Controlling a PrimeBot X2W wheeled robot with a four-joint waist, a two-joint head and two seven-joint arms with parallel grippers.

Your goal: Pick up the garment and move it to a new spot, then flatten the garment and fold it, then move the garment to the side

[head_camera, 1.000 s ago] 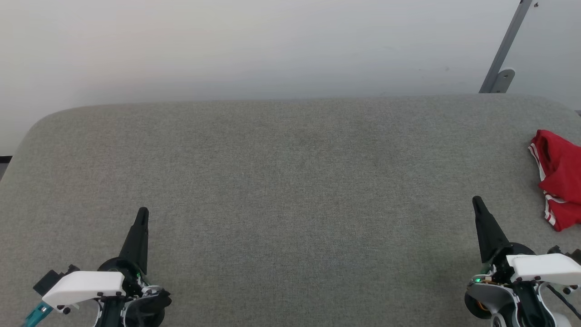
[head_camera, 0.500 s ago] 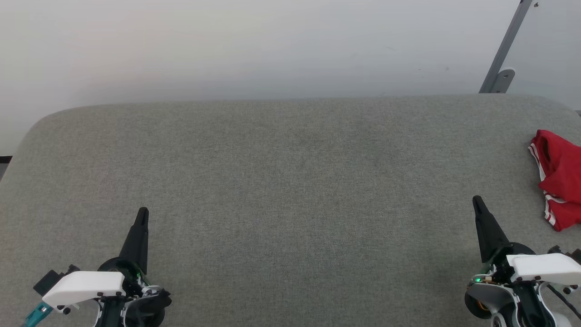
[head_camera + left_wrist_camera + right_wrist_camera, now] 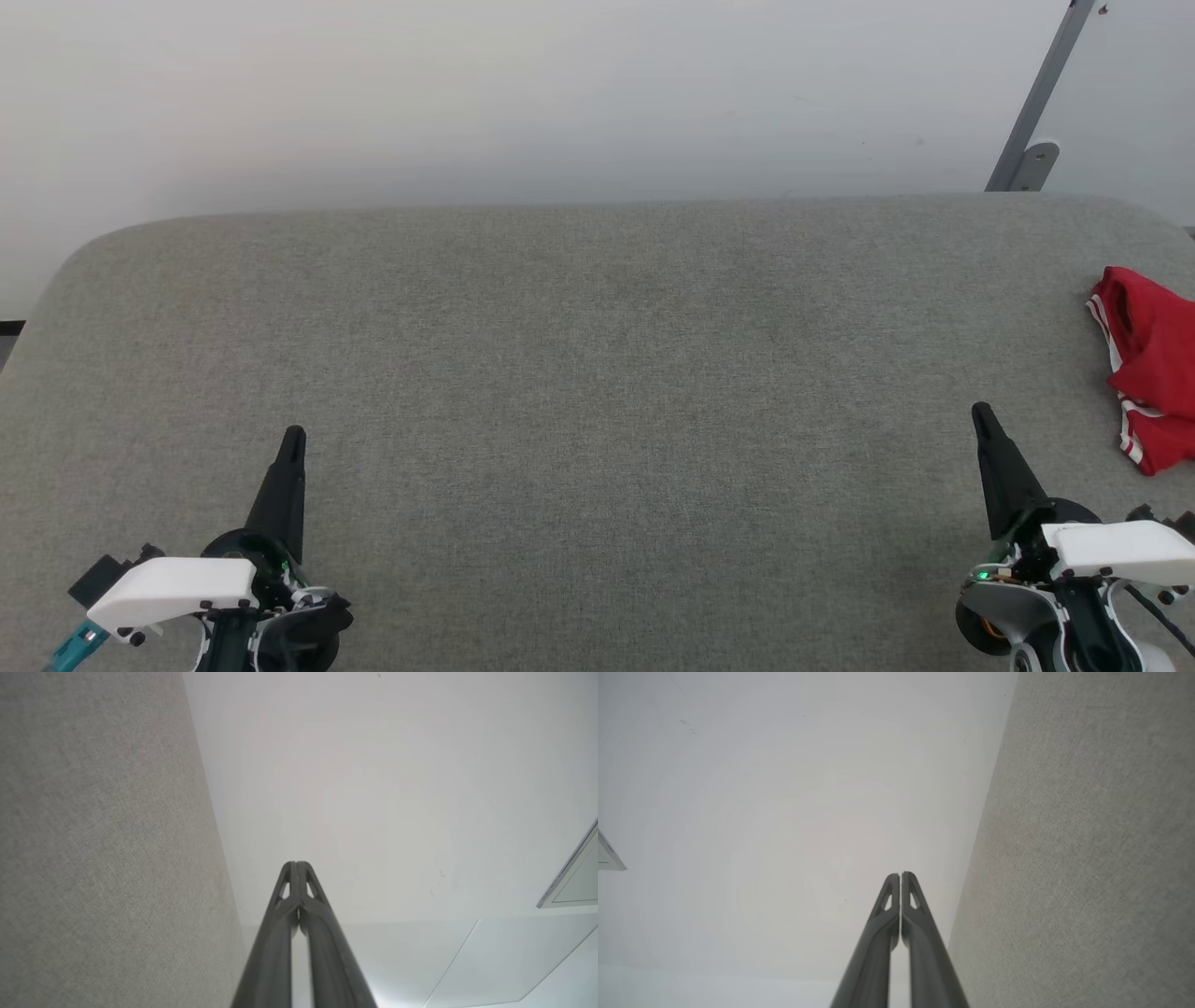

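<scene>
The garment (image 3: 1153,364) lies bunched at the right edge of the head view, red with white stripes, partly cut off by the frame. My right gripper (image 3: 980,413) rests at the lower right, a short way left of and nearer than the garment, fingers pressed together and empty. Its fingertips (image 3: 900,876) meet in the right wrist view. At the lower left stands my left gripper (image 3: 293,435), shut with nothing in it, far from the garment. In the left wrist view its fingers (image 3: 295,864) touch at the tips.
A wide grey fabric-covered table (image 3: 597,373) spreads before me, rounded at its far corners. Behind it is a pale wall (image 3: 523,93). A grey metal bracket (image 3: 1032,112) leans against the wall at the far right.
</scene>
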